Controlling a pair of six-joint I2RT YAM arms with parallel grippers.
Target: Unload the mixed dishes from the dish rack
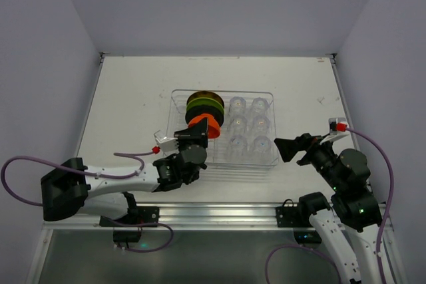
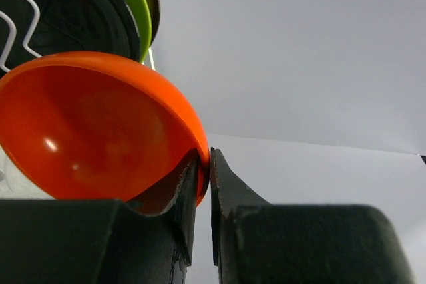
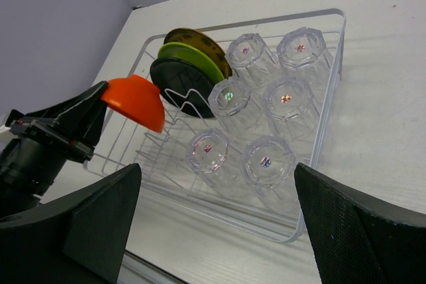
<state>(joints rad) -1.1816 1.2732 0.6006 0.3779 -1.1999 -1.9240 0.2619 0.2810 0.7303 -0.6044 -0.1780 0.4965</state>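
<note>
Nearest you, your left hand [image 2: 205, 159] is clenched on the rim of the orange bowl [image 2: 93, 131], one finger inside and one outside. The bowl stands tilted in the near left part of the rack [image 1: 233, 167], just in front of the plates. It looks still seated in the rack, though these views do not settle that. Your right hand [image 1: 287, 148] is released, fingers spread wide and grasping nothing. It sits just beside the rack's right wall, pointed toward it.

Farther in, six clear cups [image 3: 286, 101] stand mouth down in two rows, filling the rack's right half. Neither hand touches them. Beyond the bowl, three plates stand on edge in the left slots: the black plate [image 3: 174, 78] nearest, the green plate [image 3: 190, 58] behind it, and the yellow plate [image 3: 193, 36] with its dark rim farthest.

By my reading, the unloading has barely begun. The bowl is the first dish in hand and is not yet set down on the desk [image 1: 133, 98]. The three plates and six cups are left to do.
</note>
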